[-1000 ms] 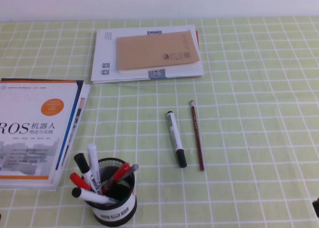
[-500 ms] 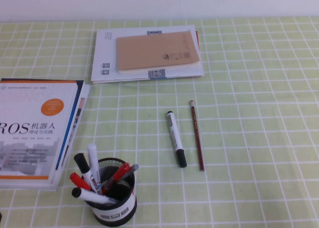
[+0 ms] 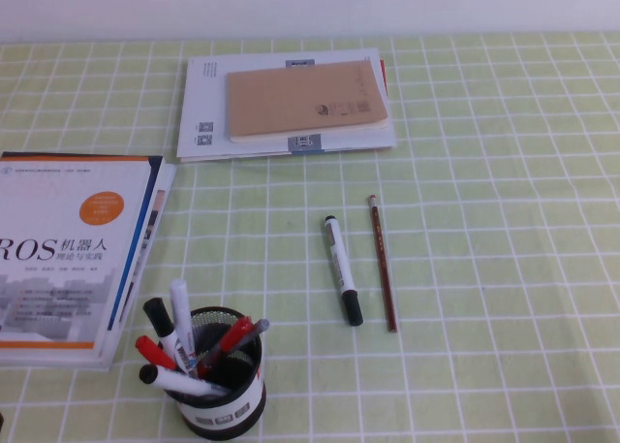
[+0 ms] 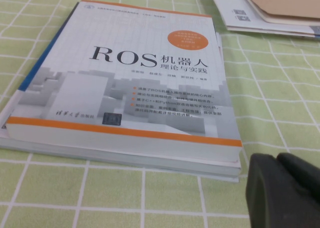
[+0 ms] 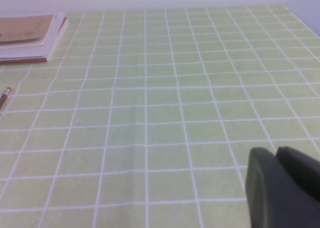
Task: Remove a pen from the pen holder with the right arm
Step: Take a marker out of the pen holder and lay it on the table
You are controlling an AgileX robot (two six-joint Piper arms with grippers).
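The right gripper (image 5: 276, 157) hangs low over a bare stretch of the green-checked counter (image 3: 504, 220) on the robot's right side. Its fingers are closed together and hold nothing. The left gripper (image 4: 276, 163) sits low at the near corner of the ROS book (image 4: 135, 78), its two dark fingers pressed together with no gap and nothing between them.

Nearest the robot in the high view, left of centre, stands the pen holder (image 3: 225, 385), a black mesh cup with a white band, upright on the counter. Several pens (image 3: 179, 312) stick out of it and lean toward the left: white markers with black caps and a couple of red ones. The ROS book lies flat just beside the holder, on its far left side.

Further out, near the middle of the counter, a white marker (image 3: 342, 268) with a black cap lies beside a reddish-brown pencil (image 3: 383, 262). They lie roughly parallel and apart.

Farthest back, a brown notebook (image 3: 305, 97) rests on a stack of white papers (image 3: 208, 104).
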